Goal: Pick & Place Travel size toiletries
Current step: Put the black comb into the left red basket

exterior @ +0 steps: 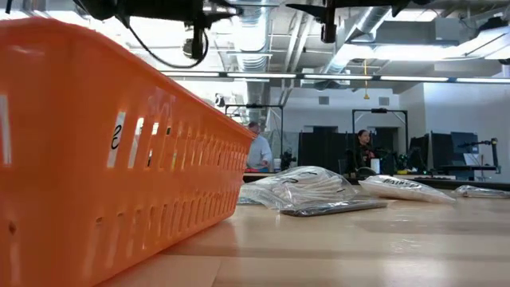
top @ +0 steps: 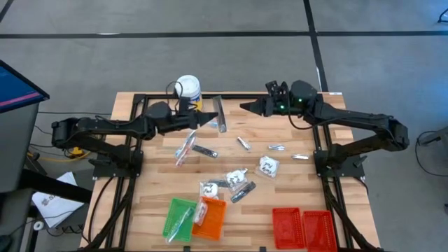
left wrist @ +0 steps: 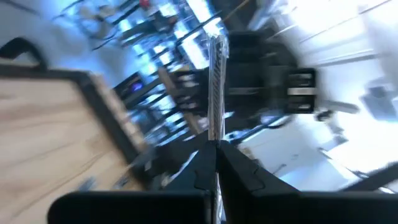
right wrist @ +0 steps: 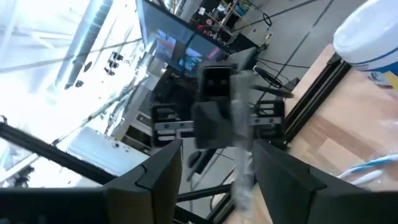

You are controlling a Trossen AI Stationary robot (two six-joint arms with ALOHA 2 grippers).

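Note:
My left gripper (top: 207, 121) is raised over the far middle of the table, shut on a long silvery packet (top: 220, 113). My right gripper (top: 245, 107) is open and raised just to the right of that packet, pointing at it. Its own view shows the packet (right wrist: 239, 124) beyond its spread fingers (right wrist: 163, 171). The other toiletries lie flat on the wood: a pink and blue stick (top: 185, 148), a dark tube (top: 204, 150), silvery pieces (top: 243, 143), and white packets (top: 268, 166) (top: 234, 178). The low view shows the packets (exterior: 307, 187) close up. My left gripper pinches the silvery packet between its two shut fingers (left wrist: 239, 171), near the packet's middle. The packet is seen edge-on, reaching out to both sides of the fingers (left wrist: 214, 68). It is lifted clear of the table.
A white-lidded tub (top: 187, 89) stands at the far edge behind my left gripper. The green tray (top: 178, 218) and orange tray (top: 210, 215) sit at the near edge, the red trays (top: 302, 227) to their right. People (exterior: 259, 147) are in the room beyond the table.

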